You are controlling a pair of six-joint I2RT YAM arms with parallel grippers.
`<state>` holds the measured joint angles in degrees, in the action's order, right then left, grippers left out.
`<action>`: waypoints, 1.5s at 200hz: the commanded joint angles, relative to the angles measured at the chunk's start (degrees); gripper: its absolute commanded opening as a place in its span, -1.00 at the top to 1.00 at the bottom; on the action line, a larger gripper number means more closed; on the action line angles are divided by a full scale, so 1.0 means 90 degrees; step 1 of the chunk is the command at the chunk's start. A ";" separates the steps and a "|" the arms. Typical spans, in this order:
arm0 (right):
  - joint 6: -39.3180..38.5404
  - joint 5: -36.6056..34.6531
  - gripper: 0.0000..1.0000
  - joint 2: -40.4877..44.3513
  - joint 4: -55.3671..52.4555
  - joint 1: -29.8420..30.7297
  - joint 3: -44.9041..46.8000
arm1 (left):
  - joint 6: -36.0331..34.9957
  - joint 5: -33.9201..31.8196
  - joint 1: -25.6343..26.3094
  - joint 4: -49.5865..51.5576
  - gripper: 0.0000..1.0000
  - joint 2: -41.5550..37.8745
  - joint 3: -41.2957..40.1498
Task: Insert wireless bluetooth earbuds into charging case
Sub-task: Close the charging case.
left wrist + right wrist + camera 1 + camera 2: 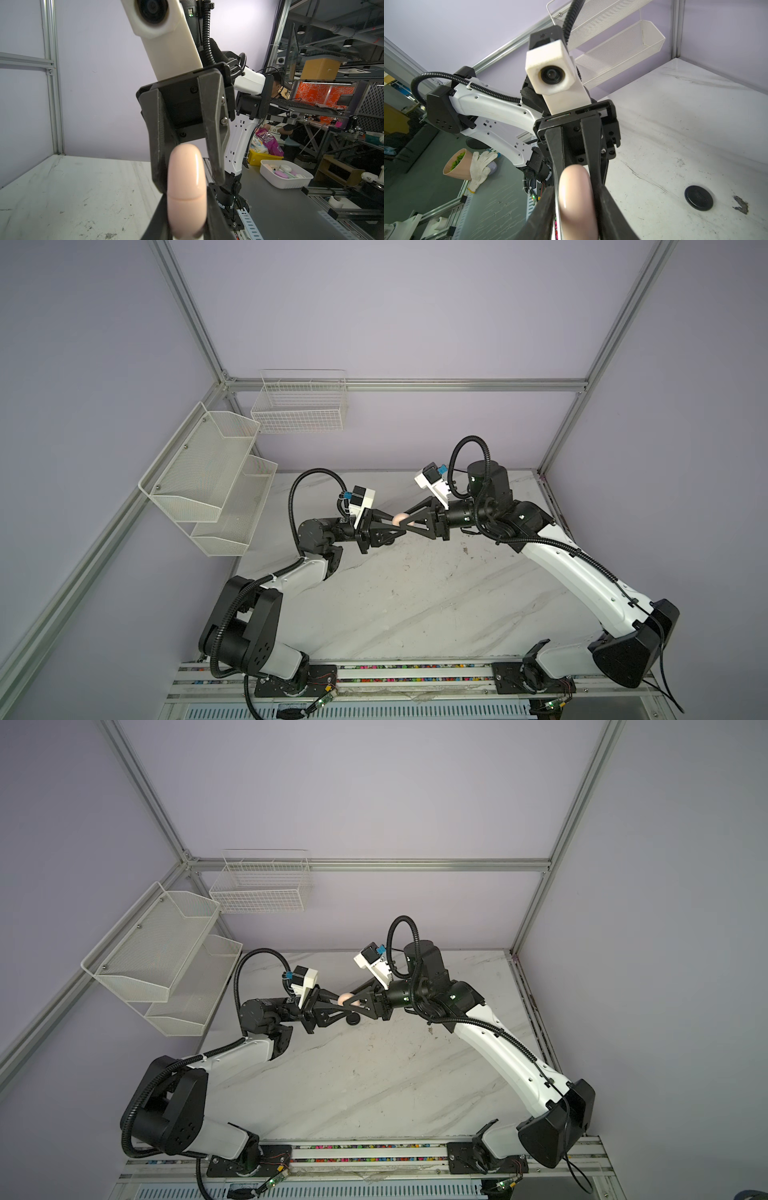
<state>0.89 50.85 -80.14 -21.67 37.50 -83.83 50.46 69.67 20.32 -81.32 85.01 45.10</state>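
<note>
Pink case clamped in left tool; right tool flanks it

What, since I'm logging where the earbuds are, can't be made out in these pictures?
- Earbuds: none visible in any view; the pink case is shut, hiding its inside.
- Black round item: tiny in both top views; nothing shows what it holds.
- Right gripper: whether it clamps the pink case or only flanks it; wrist views too close, top views too small.
</note>
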 commanded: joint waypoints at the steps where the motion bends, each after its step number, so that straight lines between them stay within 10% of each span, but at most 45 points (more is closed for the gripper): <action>1: -0.0106 0.0336 0.25 0.0125 -0.0209 0.0086 0.0084 | 0.0077 -0.0380 -0.0041 -0.0165 1.00 0.0017 -0.0044; 133: -0.0653 -0.0125 0.69 0.0271 -0.0326 0.0140 0.0204 | 0.0234 -0.0444 -0.0060 -0.0161 1.00 0.0053 0.0019; 196: -0.0418 -0.0425 0.80 0.0262 -0.0040 0.0005 0.0405 | 0.0288 -0.0728 -0.0294 -0.0171 -0.01 -0.0059 -0.0480; 300: 0.0102 -0.0789 0.83 -0.0293 0.2030 -0.0178 0.2829 | -0.1210 -0.2693 -0.0529 0.2308 -0.13 -0.2176 -0.2842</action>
<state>-1.28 44.42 -81.19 -14.31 35.07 -63.92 46.26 52.51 15.77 -70.96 70.65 22.26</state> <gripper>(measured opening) 0.251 0.566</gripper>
